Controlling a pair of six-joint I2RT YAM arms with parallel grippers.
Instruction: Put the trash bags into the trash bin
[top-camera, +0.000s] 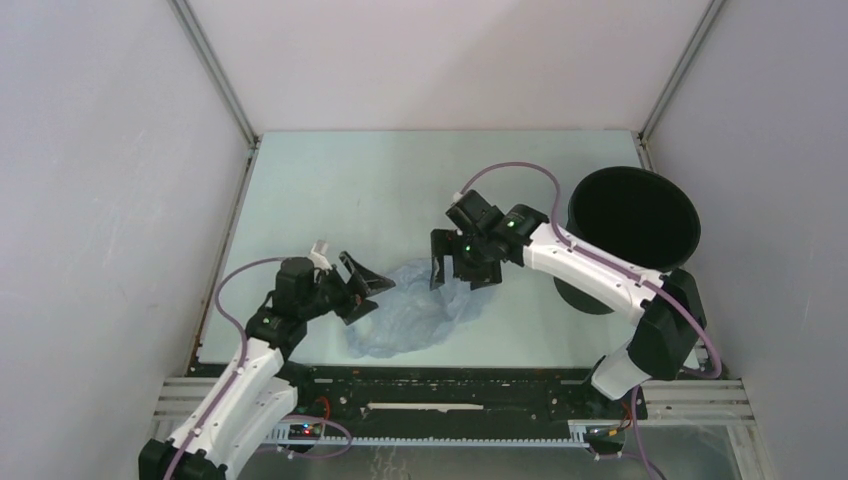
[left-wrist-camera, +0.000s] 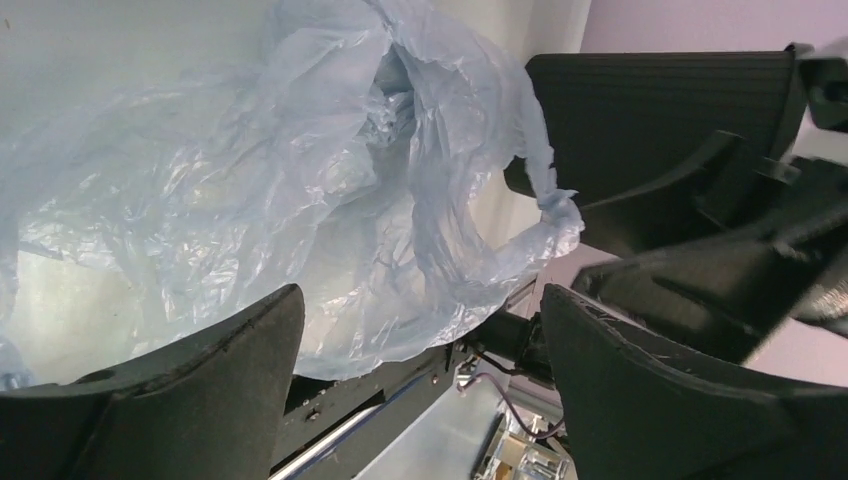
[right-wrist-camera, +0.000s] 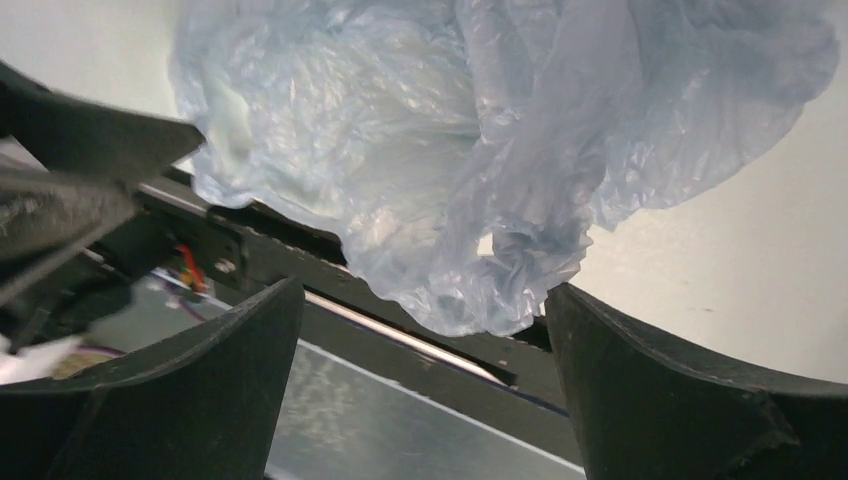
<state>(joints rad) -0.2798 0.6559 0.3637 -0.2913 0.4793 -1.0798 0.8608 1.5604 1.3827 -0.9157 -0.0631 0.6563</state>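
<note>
1. The trash bag (top-camera: 420, 315) lies crumpled on the table (top-camera: 350, 180), left of the upright trash bin (top-camera: 630, 215) and outside it.
2. The left gripper (top-camera: 362, 287) and right gripper (top-camera: 450, 272) flank the bag, both spread wide and released.

Trash bag (top-camera: 420, 310) is crumpled near the front edge of the table (top-camera: 330, 190), boxed in by left gripper (top-camera: 372, 298) and right gripper (top-camera: 452, 275), both spread wide. Far half of table is left open for passage. Trash bin (top-camera: 632, 215) mouth is unblocked from above; its near side is crossed by the right forearm (top-camera: 590, 270).
</note>
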